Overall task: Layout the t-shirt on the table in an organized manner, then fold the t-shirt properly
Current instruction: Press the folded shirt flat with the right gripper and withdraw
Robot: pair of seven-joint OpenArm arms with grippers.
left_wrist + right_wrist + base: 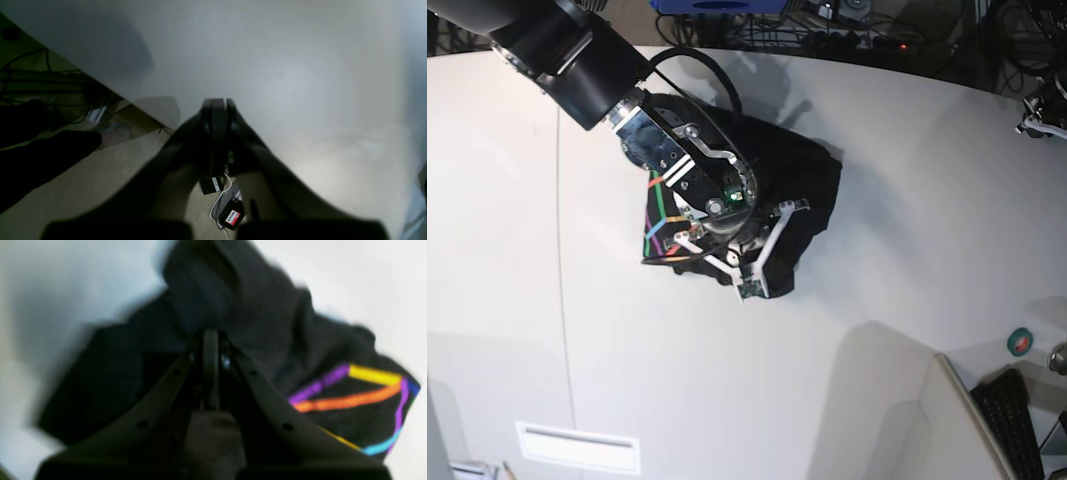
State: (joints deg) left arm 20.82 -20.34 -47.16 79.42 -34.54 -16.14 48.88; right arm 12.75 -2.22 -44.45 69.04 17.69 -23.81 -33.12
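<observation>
Black t-shirt [807,190] bunched in heap mid-table [907,150], print side toward left in base view. Right pincer [210,340] directly over heap, jaws closed, pinching fabric. Left pincer [218,105] closed, empty, well apart at table edge.

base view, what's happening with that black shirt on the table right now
The t-shirt lies crumpled in a heap on the table, not yet spread out; part of its coloured line print shows at one edge. The right gripper is down over the heap with its jaws shut, in among the fabric, though the blur hides whether cloth is pinched. The left gripper is off to the side over bare tabletop near the table's edge, jaws shut and empty. Laying out has barely begun and no fold is made.
</observation>
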